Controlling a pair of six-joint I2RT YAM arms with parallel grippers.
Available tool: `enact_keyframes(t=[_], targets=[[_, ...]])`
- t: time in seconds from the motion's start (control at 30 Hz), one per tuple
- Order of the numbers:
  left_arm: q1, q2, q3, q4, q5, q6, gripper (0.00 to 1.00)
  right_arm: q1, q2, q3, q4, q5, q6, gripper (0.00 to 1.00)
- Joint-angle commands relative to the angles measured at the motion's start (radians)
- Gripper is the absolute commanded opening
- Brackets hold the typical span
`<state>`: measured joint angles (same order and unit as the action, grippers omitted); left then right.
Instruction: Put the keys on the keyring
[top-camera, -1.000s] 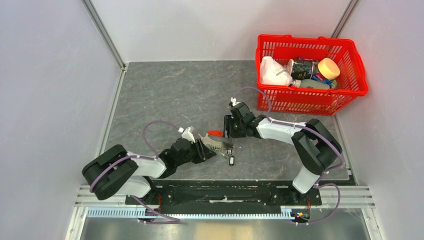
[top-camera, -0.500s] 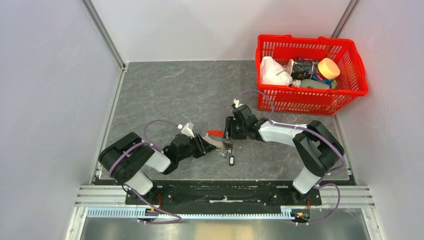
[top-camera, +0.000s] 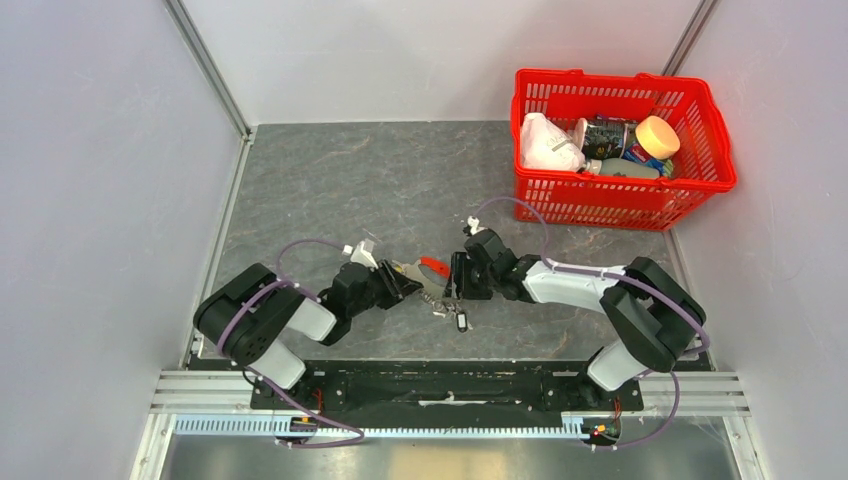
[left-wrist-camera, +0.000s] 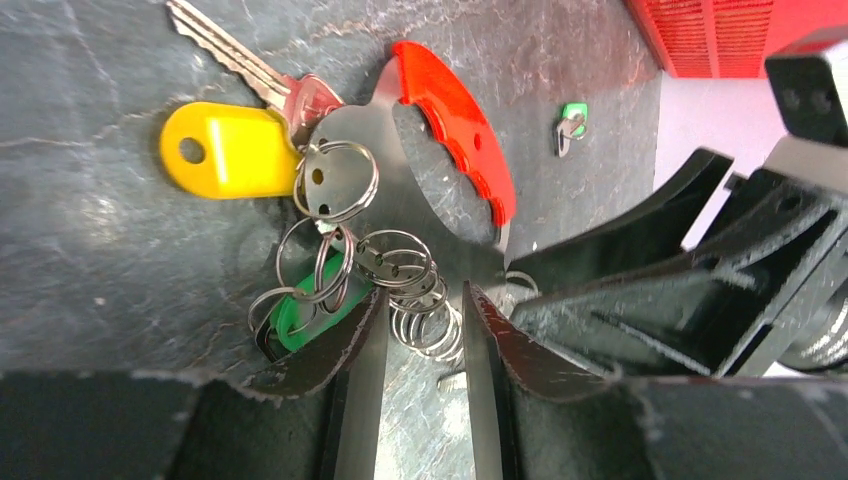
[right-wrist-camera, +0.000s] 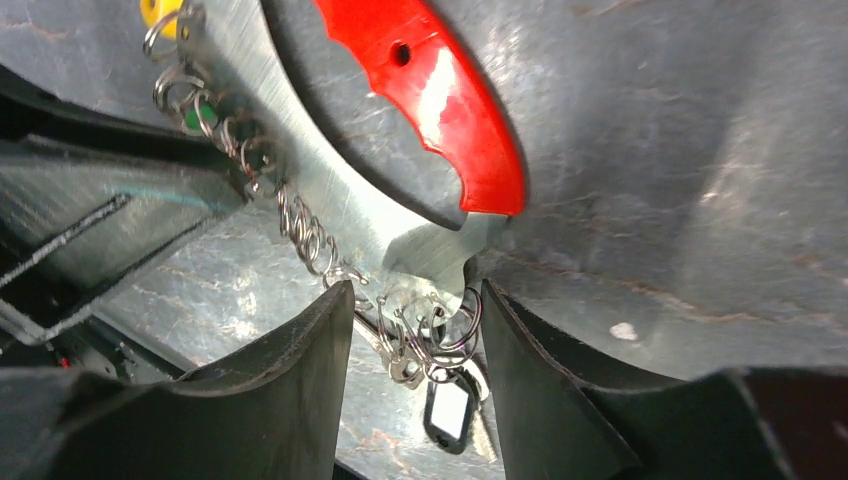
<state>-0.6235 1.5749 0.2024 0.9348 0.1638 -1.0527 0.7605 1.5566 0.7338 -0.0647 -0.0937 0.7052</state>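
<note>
1. Left wrist view: the left gripper (left-wrist-camera: 420, 295) has its jaws narrowly parted at a coil of thin wire split rings (left-wrist-camera: 400, 265); I cannot tell whether it pinches them.
2. On the right gripper (right-wrist-camera: 415, 292) the jaws are apart, flanking the keyring (right-wrist-camera: 430, 100) at its flat brushed-steel end on the table (left-wrist-camera: 100, 260).
3. Tagged keys (left-wrist-camera: 240, 62) seem linked to it; one green-tagged key (left-wrist-camera: 570, 118) lies loose beyond.
4. Risk, I judge: springy rings snag or slip off slick steel if either arm tugs.

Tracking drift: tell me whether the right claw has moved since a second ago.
Yes. The right claw moved away from the red basket, toward the near edge.
</note>
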Motion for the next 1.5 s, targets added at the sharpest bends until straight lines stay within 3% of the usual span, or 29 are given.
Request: enact_keyframes(t=[0.0, 0.2, 0.47, 0.63, 1.2, 1.47], targets=[[0.036, -0.050, 0.003, -0.007, 0.009, 0.040, 0.39, 0.047, -0.022, -0.003, 0.034, -0.006, 0.057, 0.57], [0.104, -0.181, 0.007, -0.138, 0.027, 0.091, 0.39, 0.083, -0.033, 0.023, 0.016, 0.009, 0.059, 0.57], [0.105, -0.568, -0.042, -0.468, 0.071, 0.089, 0.39, 0.082, -0.160, 0.070, -0.153, 0.173, -0.074, 0.59], [0.102, -0.694, -0.087, -0.571, 0.113, 0.063, 0.44, 0.063, -0.175, 0.106, -0.204, 0.188, -0.127, 0.60], [0.051, -0.156, -0.052, -0.112, 0.335, 0.050, 0.56, 0.008, -0.211, 0.076, -0.210, 0.140, -0.143, 0.63], [0.048, -0.136, -0.011, -0.187, 0.273, 0.111, 0.56, 0.006, -0.236, 0.057, -0.201, 0.135, -0.139, 0.63]])
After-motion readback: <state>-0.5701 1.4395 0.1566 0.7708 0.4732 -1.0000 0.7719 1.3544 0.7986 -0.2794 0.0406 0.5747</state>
